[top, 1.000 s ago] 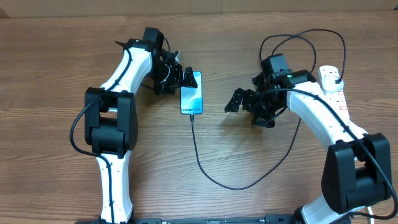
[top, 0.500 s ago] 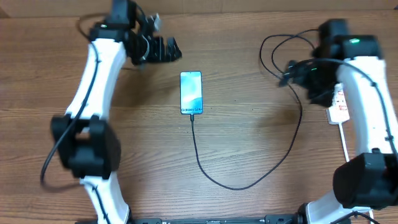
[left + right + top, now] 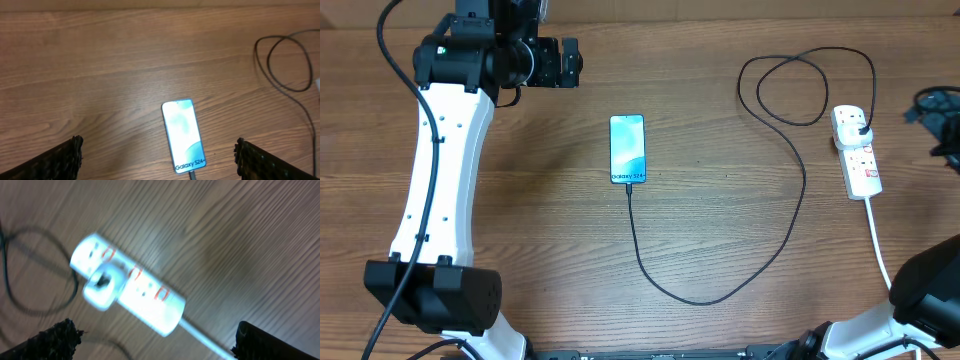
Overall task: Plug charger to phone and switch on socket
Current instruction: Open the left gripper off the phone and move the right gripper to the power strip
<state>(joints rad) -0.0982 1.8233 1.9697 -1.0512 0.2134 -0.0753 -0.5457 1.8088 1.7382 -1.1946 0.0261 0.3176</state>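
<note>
Near the middle of the tabletop, a bit toward the far edge, sits one phone [image 3: 627,149], screen lit light blue with the Galaxy S24 text at its near end. Just one charger [image 3: 631,210] too: a thin black cable whose tip meets the bottom end of the phone and looks plugged in. From there it swings toward the near edge, curves back up on the right, makes a loop by the far edge and ends at a plug on the socket [image 3: 858,160]. That's one white strip lying close to the right edge, with its thick white cord [image 3: 880,250] trailing off toward the near edge. The right wrist view is blurry, but I count three red marks on it; can't tell if any switch is on. Two grippers, and neither has anything. The left gripper [image 3: 157,152] hangs near the far left corner, jaws spread wide, with the phone showing between its fingers [image 3: 60,160] in the wrist view. The right gripper [image 3: 155,327] is out by the right edge, hardly in the overhead shot, jaws also wide apart and empty, above the socket and clear of it
</note>
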